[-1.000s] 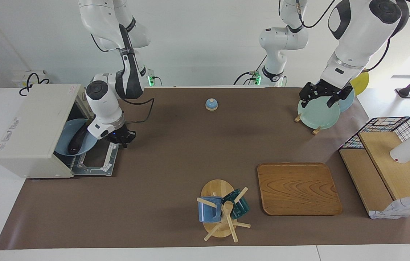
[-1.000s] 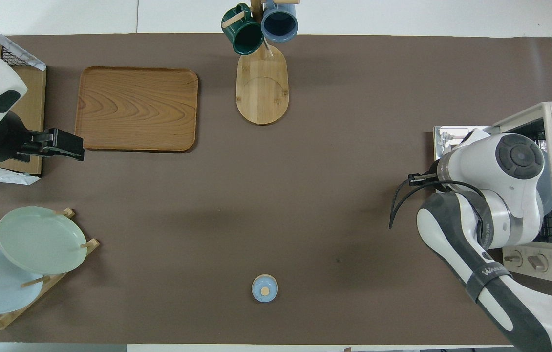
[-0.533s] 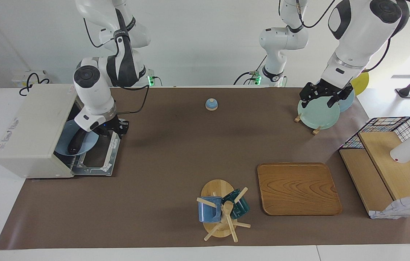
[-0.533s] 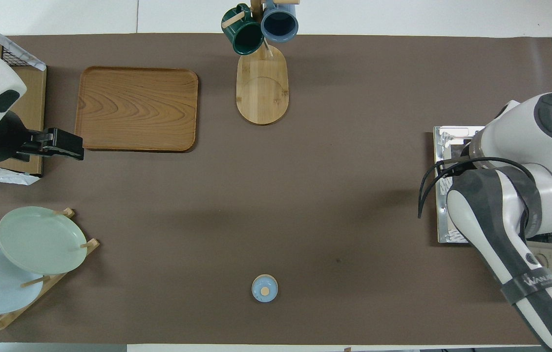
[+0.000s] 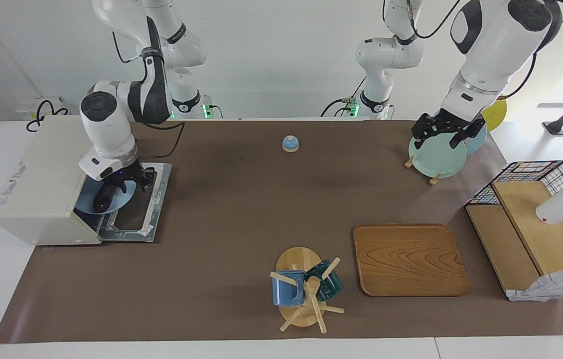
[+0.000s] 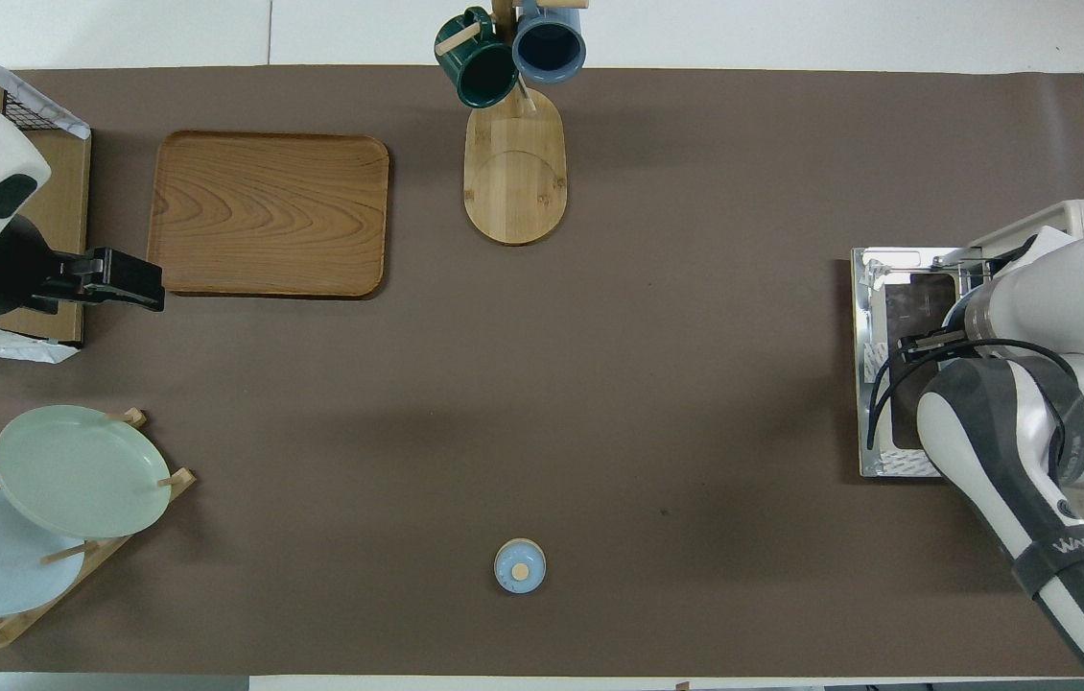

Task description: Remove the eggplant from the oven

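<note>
With the oven [image 5: 45, 179] door down, the right gripper [image 5: 123, 183], grip unreadable, hangs just above the eggplant [image 5: 105, 197] lying unlifted on its blue plate [image 5: 87, 204]; left gripper [image 5: 442, 130] spread, waiting.

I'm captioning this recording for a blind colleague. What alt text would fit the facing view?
The right gripper reaches into the open oven, at the upper end of a dark eggplant lying on a blue plate inside. The left gripper, open, waits high over the table's left-arm end.
</note>
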`<move>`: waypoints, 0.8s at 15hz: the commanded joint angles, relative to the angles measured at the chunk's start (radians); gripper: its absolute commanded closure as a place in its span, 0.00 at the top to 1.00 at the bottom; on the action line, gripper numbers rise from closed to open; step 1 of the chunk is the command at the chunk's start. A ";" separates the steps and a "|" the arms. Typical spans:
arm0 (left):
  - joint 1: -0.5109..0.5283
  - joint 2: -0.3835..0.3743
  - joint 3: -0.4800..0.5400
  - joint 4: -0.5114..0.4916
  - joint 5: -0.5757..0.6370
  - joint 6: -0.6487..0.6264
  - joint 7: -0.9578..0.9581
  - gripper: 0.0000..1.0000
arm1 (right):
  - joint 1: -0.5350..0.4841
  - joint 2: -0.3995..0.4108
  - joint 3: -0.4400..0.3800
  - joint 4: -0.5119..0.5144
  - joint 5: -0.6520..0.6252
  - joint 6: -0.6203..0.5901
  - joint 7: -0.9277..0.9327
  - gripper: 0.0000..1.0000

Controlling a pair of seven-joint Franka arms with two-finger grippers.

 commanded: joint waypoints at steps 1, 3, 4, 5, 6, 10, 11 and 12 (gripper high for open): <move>0.006 -0.020 -0.004 -0.026 0.018 0.020 0.000 1.00 | -0.009 -0.038 0.008 -0.040 -0.019 0.022 -0.015 0.33; 0.006 -0.020 -0.004 -0.026 0.018 0.022 0.000 1.00 | 0.003 -0.038 0.008 -0.040 -0.019 0.013 -0.016 0.00; 0.006 -0.020 -0.004 -0.025 0.017 0.023 0.000 1.00 | 0.003 -0.040 0.008 -0.040 -0.020 0.005 -0.016 0.00; 0.006 -0.020 -0.005 -0.026 0.017 0.022 0.000 1.00 | 0.003 -0.040 0.011 -0.040 -0.022 0.002 -0.016 0.00; 0.005 -0.020 -0.005 -0.026 0.017 0.022 0.000 1.00 | 0.005 -0.041 0.015 -0.040 -0.023 -0.004 -0.016 0.00; 0.001 -0.020 -0.005 -0.025 0.015 0.022 0.000 1.00 | 0.109 -0.020 0.019 0.065 -0.023 -0.137 0.055 0.00; 0.001 -0.020 -0.005 -0.025 0.015 0.022 0.000 1.00 | 0.167 -0.003 0.019 0.113 -0.023 -0.185 0.109 0.00; 0.001 -0.018 -0.005 -0.025 0.015 0.023 0.000 1.00 | 0.233 0.005 0.019 0.159 -0.022 -0.232 0.172 0.00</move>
